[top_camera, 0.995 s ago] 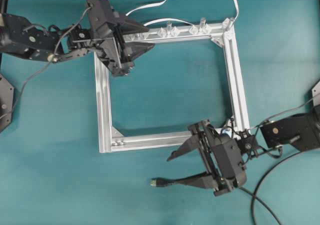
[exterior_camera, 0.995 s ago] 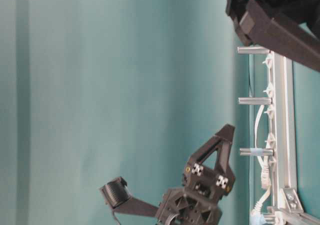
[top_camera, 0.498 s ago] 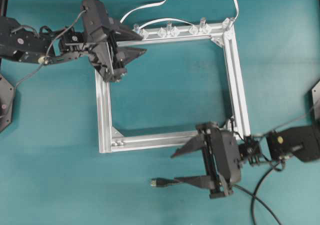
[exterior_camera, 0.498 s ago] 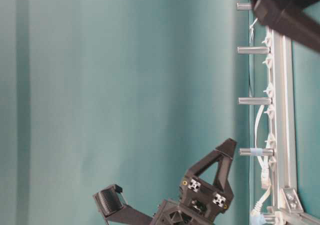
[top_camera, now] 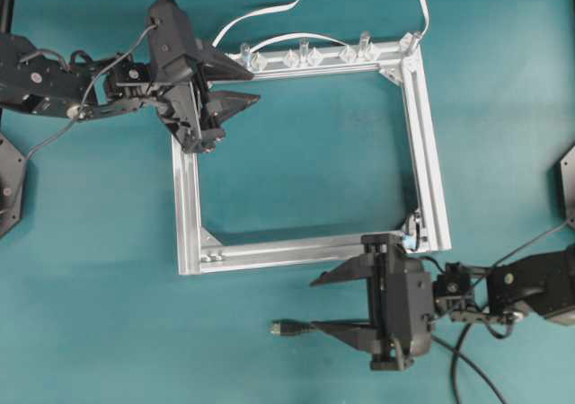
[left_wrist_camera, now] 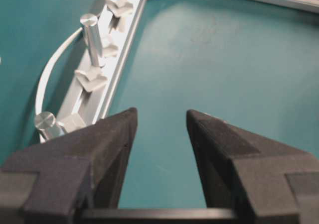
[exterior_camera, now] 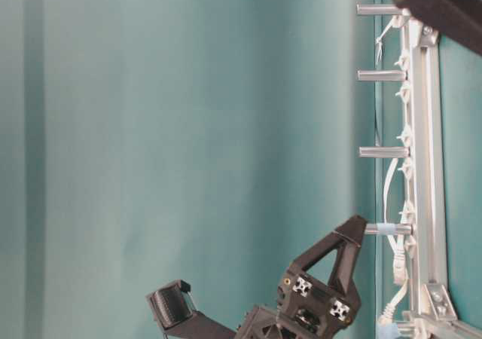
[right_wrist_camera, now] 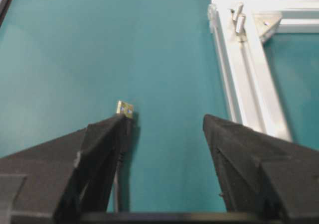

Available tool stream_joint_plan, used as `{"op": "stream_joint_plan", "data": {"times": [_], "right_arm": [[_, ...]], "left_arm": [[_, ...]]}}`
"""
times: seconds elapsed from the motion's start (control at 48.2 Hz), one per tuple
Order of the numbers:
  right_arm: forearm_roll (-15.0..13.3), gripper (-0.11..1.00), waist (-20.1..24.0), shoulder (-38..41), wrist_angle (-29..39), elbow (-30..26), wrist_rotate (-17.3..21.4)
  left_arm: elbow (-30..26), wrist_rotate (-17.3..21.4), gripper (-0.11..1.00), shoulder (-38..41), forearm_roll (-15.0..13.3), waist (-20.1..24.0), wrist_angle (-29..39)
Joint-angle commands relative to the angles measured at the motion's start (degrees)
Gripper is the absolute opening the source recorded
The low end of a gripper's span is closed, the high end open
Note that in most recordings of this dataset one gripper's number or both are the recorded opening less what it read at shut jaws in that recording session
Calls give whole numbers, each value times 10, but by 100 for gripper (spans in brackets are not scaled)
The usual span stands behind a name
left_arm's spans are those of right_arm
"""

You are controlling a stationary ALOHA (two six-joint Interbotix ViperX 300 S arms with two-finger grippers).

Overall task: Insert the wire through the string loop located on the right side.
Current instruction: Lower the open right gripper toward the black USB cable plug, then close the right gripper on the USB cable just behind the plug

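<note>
A square aluminium frame lies flat on the teal counter. The right pincer sits at about 5 o'clock in the overhead view, just outside the frame's lower rail, its fingers pointing toward 9 o'clock and spread wide with nothing gripped between them. The wire lies on the counter at 6 o'clock; its plug, metallic tip toward 9 o'clock, emerges from under the lower finger, and in the right wrist view the tip shows just past the left-hand finger, outside the gap; contact there cannot be judged. The string loop, with its light-blue speck, sits at the frame's lower-right corner, just beside the right pincer's body at its 1 o'clock; the wire is not through it. The left pincer hangs over the frame's upper-left corner at 11 o'clock, fingers moderately parted and holding nothing, pointing toward 3 o'clock. Clear clips and upright pegs line the top rail, with a flat white cable arching behind them.
</note>
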Motion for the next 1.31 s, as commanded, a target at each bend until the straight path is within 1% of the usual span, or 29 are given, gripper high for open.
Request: {"op": "stream_joint_plan", "data": {"times": [0.0,0.124,0.664,0.912,1.286], "right_arm": [[4,72,4,4,-5,-19,-2],[4,72,4,20,-6,-29,-4],[5,73,12,76,-4,-48,-4],[5,73,26,101,-4,-49,-4],[4,73,26,114,-4,-55,-4]], "left_arm": [[-4,12,50,-12,2,-3,-5],[-2,25,50,-16,3,-4,-5],[37,25,50,-27,2,-10,-5],[38,25,50,-25,3,-10,-5],[34,24,50,-25,3,-10,-5]]}}
